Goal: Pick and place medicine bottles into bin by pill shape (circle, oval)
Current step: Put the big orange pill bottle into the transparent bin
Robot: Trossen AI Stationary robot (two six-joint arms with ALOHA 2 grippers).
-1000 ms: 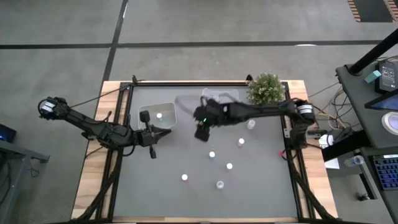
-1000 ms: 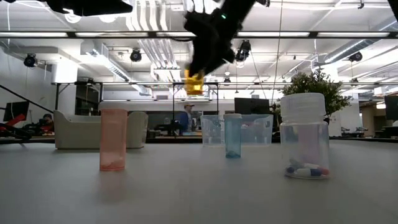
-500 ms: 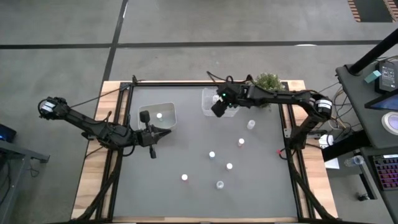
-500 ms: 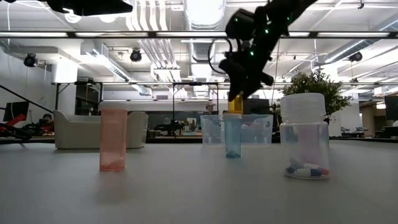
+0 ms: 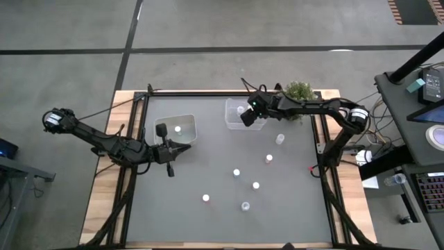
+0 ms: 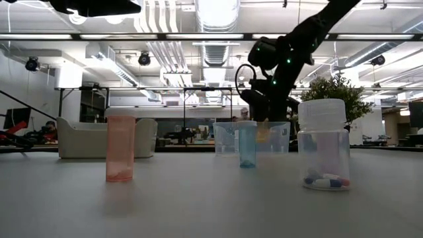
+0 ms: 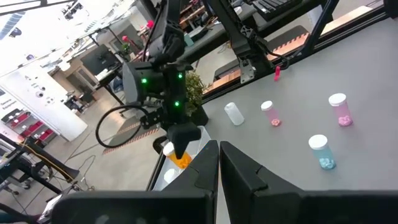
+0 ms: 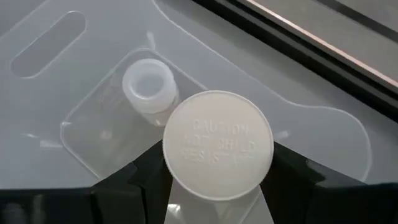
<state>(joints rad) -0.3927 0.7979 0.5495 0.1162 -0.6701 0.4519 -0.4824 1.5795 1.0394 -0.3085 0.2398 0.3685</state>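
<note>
My right gripper [image 5: 245, 117] is shut on an orange medicine bottle [image 7: 180, 159] with a white cap [image 8: 217, 144]. It holds the bottle in the mouth of the clear bin [image 5: 231, 115] at the table's far side. A clear bottle [image 8: 148, 87] stands upright on that bin's floor. Several white-capped medicine bottles [image 5: 236, 172] stand on the grey table. My left gripper [image 7: 219, 163] is shut on nothing and waits beside the left bin [image 5: 186, 119], which holds one bottle [image 5: 177, 128]. My right gripper pinches the bottle between its two fingers [image 8: 134, 180], which lie on opposite sides just below the cap [image 8: 186, 186]. The fingers slant down from the table's right. The bottle hangs below them with its orange body [image 6: 262, 131] behind the bin's wall.
A green potted plant [image 5: 298, 92] stands at the far right corner, close to the right arm. In the low view a pink bottle [image 6: 120, 147], a blue one [image 6: 247, 144] and a wide clear one with capsules [image 6: 322, 145] stand near the front.
My right gripper has carried the orange bottle from over the table's middle toward the far right and down into the far bin's mouth, rolling as it went. It has stayed shut on the bottle.
</note>
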